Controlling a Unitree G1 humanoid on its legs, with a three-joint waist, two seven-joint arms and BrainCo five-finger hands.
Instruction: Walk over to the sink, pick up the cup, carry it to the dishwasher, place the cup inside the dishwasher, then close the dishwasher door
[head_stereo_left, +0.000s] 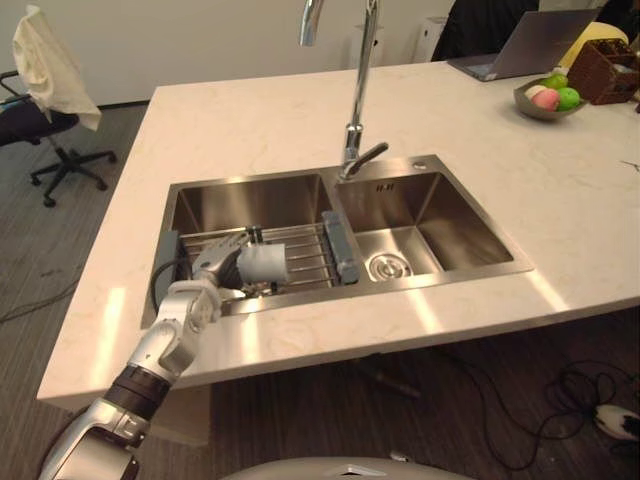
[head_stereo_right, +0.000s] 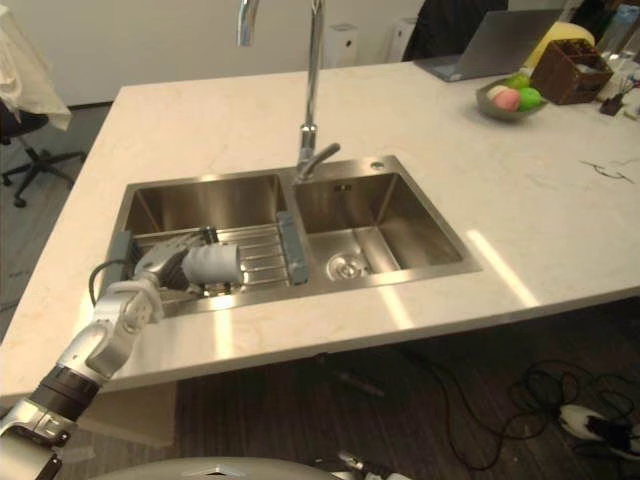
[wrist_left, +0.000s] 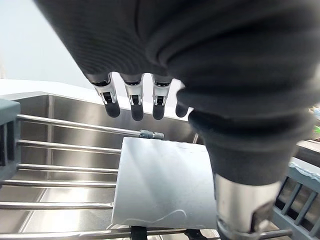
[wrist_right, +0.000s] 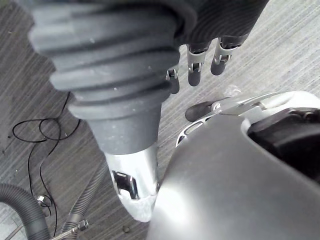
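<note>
A pale grey cup (head_stereo_left: 264, 263) lies on its side on a wire rack (head_stereo_left: 312, 256) across the left basin of the steel sink (head_stereo_left: 430, 288). My left hand (head_stereo_left: 213, 266) reaches in from the counter's near edge and sits at the cup's left end. In the left wrist view its fingers (wrist_left: 133, 102) hang relaxed just over the cup (wrist_left: 162, 185), with the thumb (wrist_left: 240, 200) beside it, so the hand is open and not closed round the cup. Low beside my body, over the floor, my right hand (wrist_right: 199, 62) hangs open and holds nothing.
A tall faucet (head_stereo_left: 357, 90) rises behind the divide between the basins. The right basin has a drain (head_stereo_left: 385, 265). On the pale stone counter (head_stereo_left: 250, 120) at the far right stand a fruit bowl (head_stereo_left: 548, 98), a laptop (head_stereo_left: 520, 45) and a brown basket (head_stereo_left: 608, 70). An office chair (head_stereo_left: 50, 110) stands at the far left.
</note>
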